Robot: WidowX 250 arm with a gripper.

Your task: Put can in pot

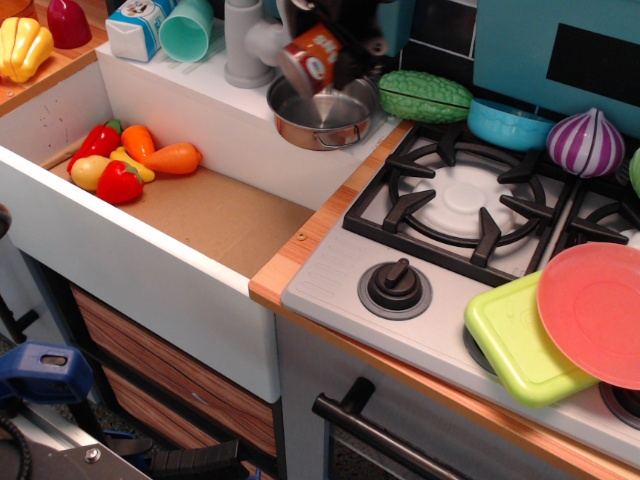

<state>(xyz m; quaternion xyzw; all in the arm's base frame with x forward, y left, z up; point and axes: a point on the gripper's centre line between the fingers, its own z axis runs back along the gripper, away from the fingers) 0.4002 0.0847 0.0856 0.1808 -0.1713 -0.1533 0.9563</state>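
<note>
Toy kitchen table (300, 255) with wooden edging, fitted with a white sink (150, 215) at left and a gas hob (470, 215) at right.

Pot (322, 118): shiny steel, set on the white ledge behind the sink, beside the grey tap (245, 45).

Can (310, 60): orange-red label, tilted, held above the pot's far rim; its grey end is turned towards the camera. No contact with the pot floor can be made out.

Fingers (335, 40): dark, partly cut off by the top edge; they are seen closed around the can.

Sink contents: red pepper (118, 182), yellow piece (90, 172), carrots (160, 152), grouped at the far left corner.

Ledge, left: milk carton (140, 27), teal cup (187, 28).

Behind the hob: green gourd (422, 96), blue bowl (508, 123), purple onion (590, 143).

Front right: green lid (515, 340) partly covered by a pink plate (592, 312). Black knob (396, 287) is set before the burner.
</note>
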